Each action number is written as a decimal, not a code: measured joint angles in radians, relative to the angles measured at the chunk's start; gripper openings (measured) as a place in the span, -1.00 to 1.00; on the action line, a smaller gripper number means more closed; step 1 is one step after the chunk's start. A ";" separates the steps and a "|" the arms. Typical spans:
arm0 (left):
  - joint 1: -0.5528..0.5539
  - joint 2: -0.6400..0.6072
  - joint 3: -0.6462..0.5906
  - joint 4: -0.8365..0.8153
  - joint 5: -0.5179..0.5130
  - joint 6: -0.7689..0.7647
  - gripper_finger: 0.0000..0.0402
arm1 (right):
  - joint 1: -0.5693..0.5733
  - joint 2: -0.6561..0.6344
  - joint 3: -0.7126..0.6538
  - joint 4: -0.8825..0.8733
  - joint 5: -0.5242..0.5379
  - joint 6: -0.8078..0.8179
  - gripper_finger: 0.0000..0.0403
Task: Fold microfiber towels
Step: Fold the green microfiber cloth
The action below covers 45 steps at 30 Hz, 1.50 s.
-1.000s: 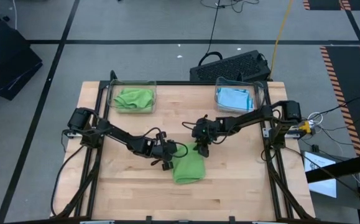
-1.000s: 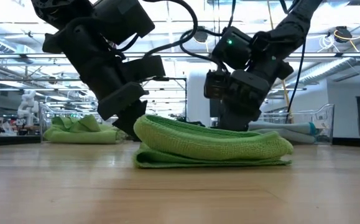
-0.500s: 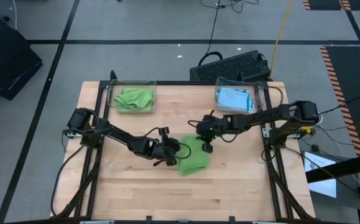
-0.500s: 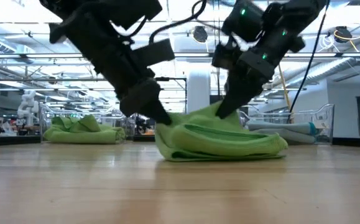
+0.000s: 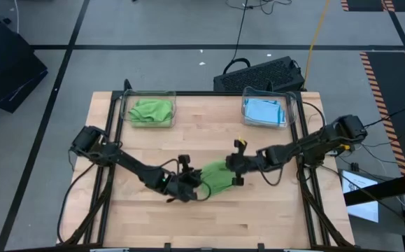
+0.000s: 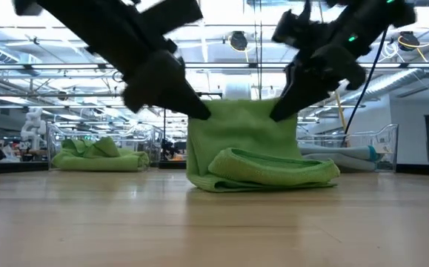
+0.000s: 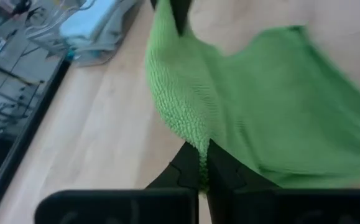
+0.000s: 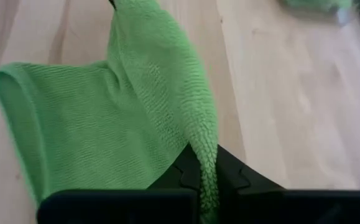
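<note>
A lime green microfiber towel [image 5: 216, 175] stands half raised at mid-table. Its upper edge [image 6: 244, 104] is stretched between my two grippers, and its folded lower part [image 6: 273, 172] rests on the wood. My left gripper [image 6: 199, 113] is shut on the edge's left corner. My right gripper [image 6: 279, 113] is shut on the right corner. Each wrist view shows its own fingers closed on green cloth, left [image 7: 203, 165] and right [image 8: 207, 171]. My left gripper pinches the towel's upper left corner [image 7: 192, 140] between its two fingers, slanting down from the table's left side. The cloth hangs below the fingers, its lower part on the table. My right gripper pinches the upper right corner [image 8: 206, 143] between its two fingers, slanting down from the right side. The edge between the two holds is drawn fairly straight.
Two clear bins stand by the table's far edge. The left bin [image 5: 150, 110] holds green towels and the right bin [image 5: 265, 110] holds light blue ones. A dark case with a handle lies on the floor beyond the far edge. Bare wood lies toward the near edge.
The towel lay flat and folded a second ago. My right gripper has taken hold of its far right corner. Both grippers have risen and rolled, lifting the upper layer into a standing sheet. The lower fold has stayed on the table.
</note>
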 joint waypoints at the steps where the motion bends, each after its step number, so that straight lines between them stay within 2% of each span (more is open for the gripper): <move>1: -0.014 0.000 0.000 0.000 0.000 -0.007 -0.96 | 0.023 0.000 0.000 0.001 0.035 -0.001 -0.99; 4: -0.054 0.000 0.000 0.007 -0.014 -0.037 -0.91 | 0.079 0.000 -0.007 0.029 0.110 -0.003 -0.99; 8: -0.089 0.000 0.000 0.057 -0.028 -0.043 -0.94 | 0.126 0.000 -0.061 0.129 0.101 0.000 -0.99; 12: -0.097 0.000 0.000 0.111 0.050 -0.051 -0.97 | 0.154 0.000 -0.103 0.187 0.075 0.003 -0.98; 15: -0.094 0.000 0.000 0.135 0.080 -0.062 -0.92 | 0.167 0.000 -0.118 0.190 0.068 0.018 -0.98; 18: -0.095 0.000 0.000 0.154 0.121 -0.061 -0.91 | 0.170 0.000 -0.136 0.205 0.018 0.021 -0.98; 23: -0.073 0.017 0.000 0.237 0.224 -0.061 -0.97 | 0.170 0.000 -0.178 0.260 0.018 0.011 -0.97; 30: -0.068 0.064 -0.002 0.307 0.286 -0.057 -0.87 | 0.170 0.000 -0.204 0.291 0.017 -0.036 -0.97; 36: -0.052 0.101 0.001 0.375 0.349 -0.090 -0.86 | 0.169 0.003 -0.204 0.289 -0.027 -0.081 -0.96; 40: -0.046 0.113 0.000 0.429 0.386 -0.095 -0.82 | 0.169 0.008 -0.204 0.288 -0.027 -0.076 -0.86; 45: -0.036 0.118 0.000 0.423 0.439 -0.154 -0.61 | 0.169 0.008 -0.204 0.287 -0.027 -0.054 -0.57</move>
